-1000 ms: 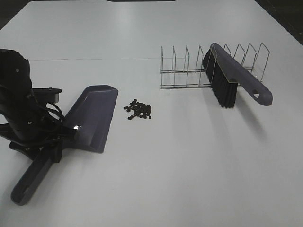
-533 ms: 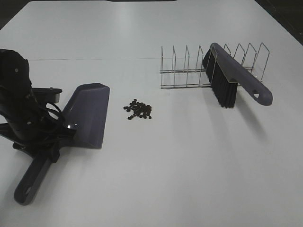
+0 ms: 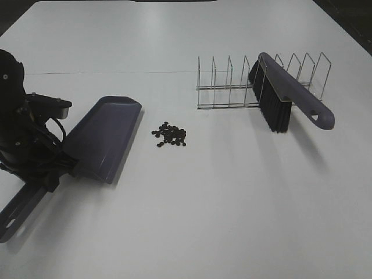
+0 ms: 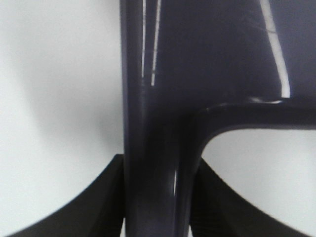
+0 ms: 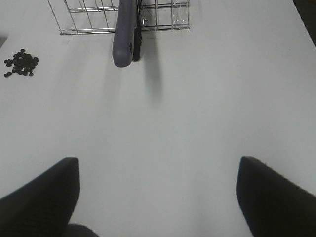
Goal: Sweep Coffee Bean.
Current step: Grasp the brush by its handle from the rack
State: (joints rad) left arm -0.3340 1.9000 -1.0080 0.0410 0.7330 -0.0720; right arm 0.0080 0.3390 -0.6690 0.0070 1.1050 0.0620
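Note:
The coffee bean pile point(image 3: 170, 134) is a small dark cluster on the white table, and it also shows as the coffee bean pile point(image 5: 20, 62) in the right wrist view. Left of it is the purple-grey dustpan point(image 3: 104, 138), tilted, with its mouth towards the beans and its handle running to the lower left. My left gripper point(image 3: 55, 168) is shut on that handle. Up close, the dustpan handle point(image 4: 155, 163) fills the gap of my left gripper point(image 4: 158, 197). My right gripper point(image 5: 158, 197) stands open over bare table, well short of the brush point(image 5: 123, 34).
A brush point(image 3: 285, 96) with black bristles and a purple-grey handle leans in a wire rack point(image 3: 232, 87) at the back right. The rack point(image 5: 163, 15) also shows in the right wrist view. The table point(image 3: 232, 203) is white and flat.
My left gripper has closed on the dustpan handle. The dustpan has tipped up and shifted left, with its handle swinging towards the table's left edge. Beans and brush have not moved; my right gripper has risen a little.

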